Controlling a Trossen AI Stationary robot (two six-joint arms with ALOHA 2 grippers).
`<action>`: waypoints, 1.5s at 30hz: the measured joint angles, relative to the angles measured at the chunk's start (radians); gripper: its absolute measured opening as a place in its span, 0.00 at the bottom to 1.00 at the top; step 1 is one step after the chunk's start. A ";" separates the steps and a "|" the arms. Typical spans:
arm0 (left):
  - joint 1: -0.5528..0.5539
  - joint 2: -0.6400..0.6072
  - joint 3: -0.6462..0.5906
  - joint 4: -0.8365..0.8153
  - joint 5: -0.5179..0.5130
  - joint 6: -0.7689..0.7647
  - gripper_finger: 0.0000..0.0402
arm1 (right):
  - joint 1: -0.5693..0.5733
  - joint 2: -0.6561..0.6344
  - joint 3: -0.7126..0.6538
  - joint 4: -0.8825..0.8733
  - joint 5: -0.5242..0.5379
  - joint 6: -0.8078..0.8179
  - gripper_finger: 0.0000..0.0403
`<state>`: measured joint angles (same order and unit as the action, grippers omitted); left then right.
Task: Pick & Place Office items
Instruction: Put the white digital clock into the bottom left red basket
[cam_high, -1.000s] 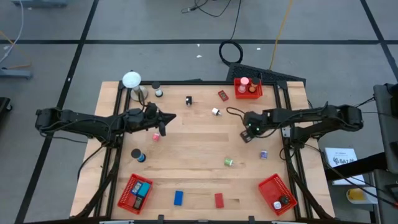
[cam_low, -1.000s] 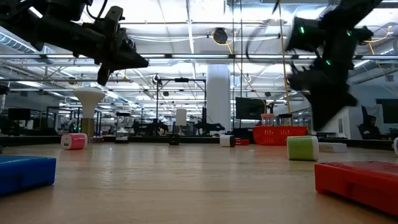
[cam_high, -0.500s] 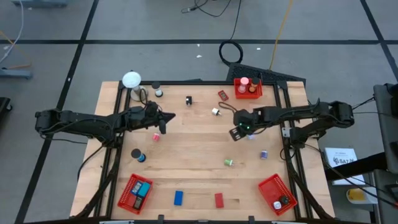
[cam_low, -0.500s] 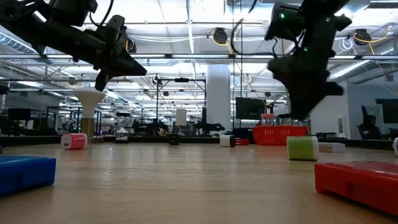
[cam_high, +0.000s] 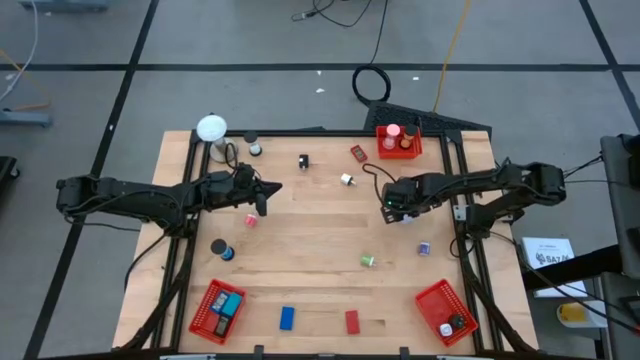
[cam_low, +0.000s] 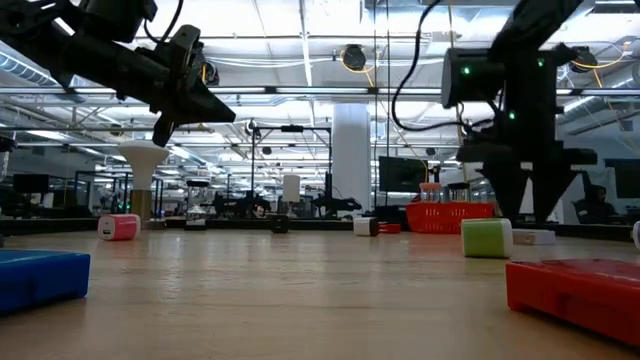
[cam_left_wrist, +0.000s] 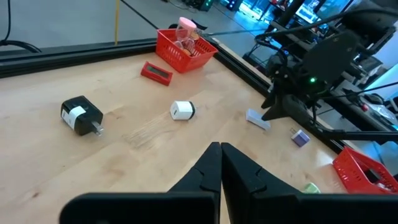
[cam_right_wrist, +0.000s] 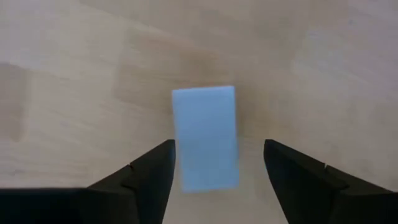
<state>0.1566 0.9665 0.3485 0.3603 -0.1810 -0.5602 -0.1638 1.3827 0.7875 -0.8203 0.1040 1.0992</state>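
Note:
A pale blue block (cam_right_wrist: 205, 137) lies flat on the wooden table (cam_high: 310, 230), right of its middle. My right gripper (cam_right_wrist: 214, 155) hangs open over it, fingers pointing down, one on each side and clear of it; it also shows in the high view (cam_high: 397, 205) and the low view (cam_low: 527, 215). My left gripper (cam_high: 262, 205) is shut and empty, held above the table's left half (cam_left_wrist: 221, 155). Loose on the table are a pink piece (cam_high: 251, 220), a green and white plug adapter, a black plug (cam_left_wrist: 81, 116) and a small white plug adapter.
Red mesh baskets stand at the far right (cam_high: 398, 142), near left (cam_high: 218, 308) and near right (cam_high: 446, 312). A white funnel-shaped piece on a stand (cam_high: 211, 128) is at the far left. A blue block (cam_high: 287, 318) and a red block (cam_high: 352, 321) lie near the front edge.
My right gripper has swung a little toward the table's left and back, tipped until its fingers point straight down, and opened them over the pale blue block. The block has stayed where it was.

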 joint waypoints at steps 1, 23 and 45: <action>0.000 0.000 0.000 0.000 0.000 0.000 0.01 | 0.000 0.002 -0.016 0.015 0.000 0.000 0.60; 0.032 0.000 0.000 -0.064 -0.011 -0.083 0.02 | 0.003 0.002 -0.036 0.316 -0.065 -0.210 0.37; 0.134 0.002 0.000 -0.151 0.031 -0.040 0.04 | 0.143 0.605 0.669 0.346 -0.184 -1.053 0.37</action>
<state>0.2908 0.9688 0.3489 0.2090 -0.1500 -0.5998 -0.0206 1.9873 1.4569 -0.4739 -0.0802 0.0467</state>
